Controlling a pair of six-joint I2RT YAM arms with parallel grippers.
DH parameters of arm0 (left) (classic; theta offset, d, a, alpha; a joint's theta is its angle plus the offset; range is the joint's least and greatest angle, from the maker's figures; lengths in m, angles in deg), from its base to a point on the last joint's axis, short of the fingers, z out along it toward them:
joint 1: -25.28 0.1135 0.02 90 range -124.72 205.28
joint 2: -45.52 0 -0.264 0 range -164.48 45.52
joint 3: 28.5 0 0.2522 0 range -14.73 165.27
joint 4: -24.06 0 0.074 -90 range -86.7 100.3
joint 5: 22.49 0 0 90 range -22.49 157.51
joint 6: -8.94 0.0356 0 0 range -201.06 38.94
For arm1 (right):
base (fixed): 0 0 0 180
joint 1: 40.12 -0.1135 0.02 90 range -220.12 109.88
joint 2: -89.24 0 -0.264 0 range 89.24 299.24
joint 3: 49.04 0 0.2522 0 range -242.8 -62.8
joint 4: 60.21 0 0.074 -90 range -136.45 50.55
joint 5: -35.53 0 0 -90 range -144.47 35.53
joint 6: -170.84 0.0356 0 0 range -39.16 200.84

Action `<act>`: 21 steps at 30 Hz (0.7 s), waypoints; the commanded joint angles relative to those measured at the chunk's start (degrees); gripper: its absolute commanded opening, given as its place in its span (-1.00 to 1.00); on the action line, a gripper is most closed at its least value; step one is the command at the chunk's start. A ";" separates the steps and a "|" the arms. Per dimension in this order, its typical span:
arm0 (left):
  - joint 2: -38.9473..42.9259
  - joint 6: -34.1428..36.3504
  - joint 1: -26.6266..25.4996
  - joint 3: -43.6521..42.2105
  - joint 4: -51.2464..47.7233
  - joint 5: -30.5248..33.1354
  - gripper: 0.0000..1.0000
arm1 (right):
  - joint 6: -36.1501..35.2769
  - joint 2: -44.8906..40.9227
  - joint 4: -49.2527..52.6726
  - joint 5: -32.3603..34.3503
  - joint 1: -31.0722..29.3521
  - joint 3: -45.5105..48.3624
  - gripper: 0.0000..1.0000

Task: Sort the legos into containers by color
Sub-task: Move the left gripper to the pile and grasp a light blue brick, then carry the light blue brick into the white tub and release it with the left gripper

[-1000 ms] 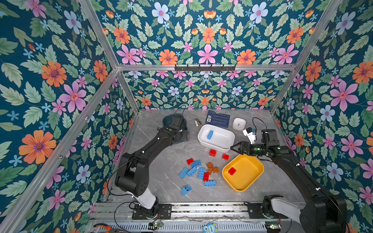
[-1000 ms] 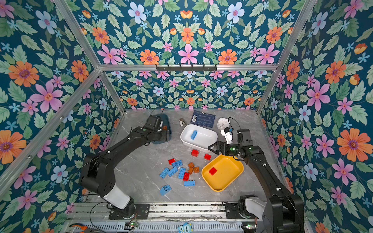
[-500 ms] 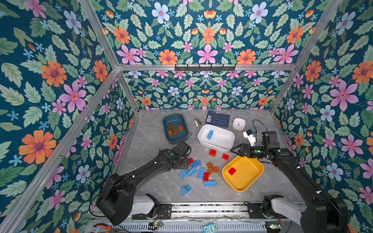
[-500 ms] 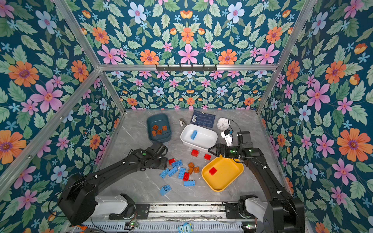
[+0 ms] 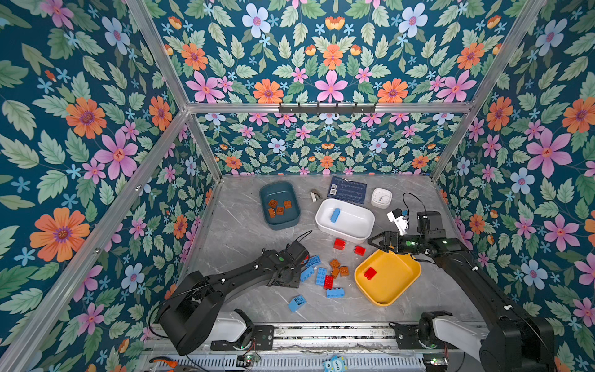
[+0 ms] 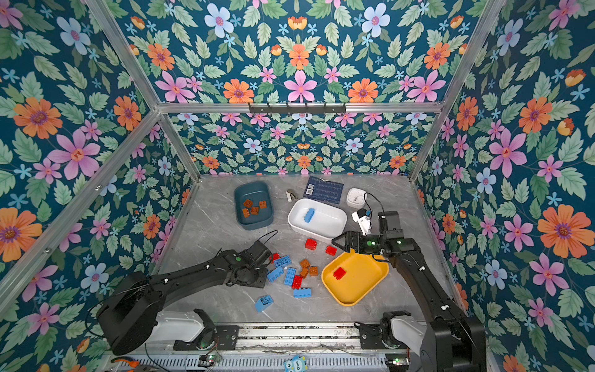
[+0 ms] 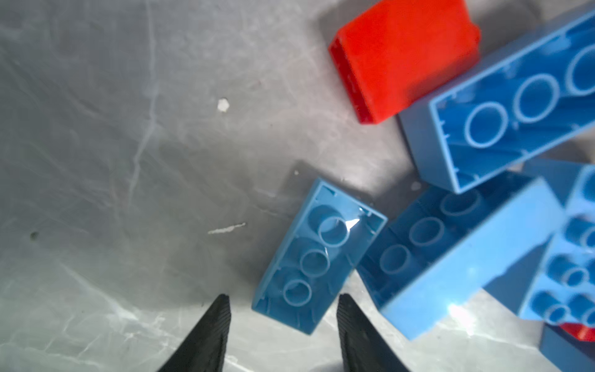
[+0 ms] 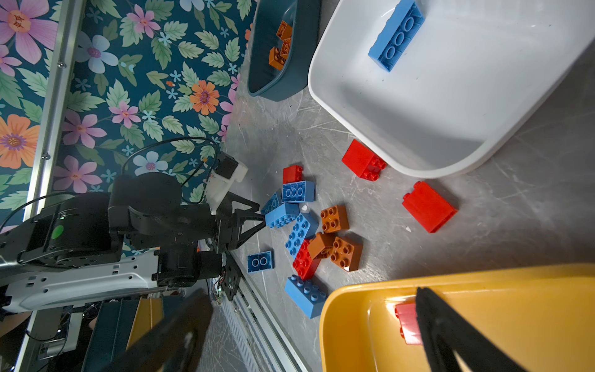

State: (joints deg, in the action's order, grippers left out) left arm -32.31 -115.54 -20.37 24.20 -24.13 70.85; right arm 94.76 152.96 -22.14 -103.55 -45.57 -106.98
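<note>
The sorting is looking less than half done. Nearest, a lone blue brick [image 5: 297,303] is lying apart on the counter [image 5: 244,232], with a second blue brick [image 5: 335,292] just beyond it. Behind them the pile [image 5: 325,272] is waiting: several blue ones, three orange-brown ones [image 5: 344,270] and a red one [image 5: 328,281], touching and partly overlapping.

At the pile's left edge the left gripper [image 7: 285,301] is straddling the end of an upturned blue brick [image 7: 318,257]. Its jaws are standing apart with a gap on each side, gripping nothing yet.

To the right, the yellow tub [image 5: 413,277] is holding one red brick [image 5: 370,273]. The right gripper [image 5: 375,242] is hovering over its far left corner, spread wide and empty. Two loose red bricks [image 5: 339,243] are lying between that tub and the white tub [image 5: 322,219], which is holding a single long blue brick [image 5: 335,215]. Farthest left, the teal tub [image 5: 263,206] is holding four orange-brown bricks [image 5: 279,207]. So six are sitting in tubs, and roughly a dozen are left, by my count.

In both top views the left gripper's fingers are hiding under its own wrist, and another red piece [image 6: 274,256] is only peeking out beside it. In the right wrist view a dark finger is covering part of the yellow tub's brick. A small pale object [image 5: 314,195] beside the teal tub is too small to name.
</note>
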 commanded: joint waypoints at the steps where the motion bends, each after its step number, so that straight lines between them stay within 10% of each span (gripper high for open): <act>1: -1.85 0.23 0.03 0.52 1.45 2.51 0.10 | 0.33 0.15 -0.35 -0.49 -0.08 -0.20 0.98; 21: -6.24 2.69 0.53 5.64 1.49 7.10 -0.53 | -0.05 0.06 -0.01 0.37 -0.04 -0.46 0.98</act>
State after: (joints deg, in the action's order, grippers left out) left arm -39.61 -113.42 -19.98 28.38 -19.65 76.66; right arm 94.76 152.83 -22.12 -103.49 -45.57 -107.01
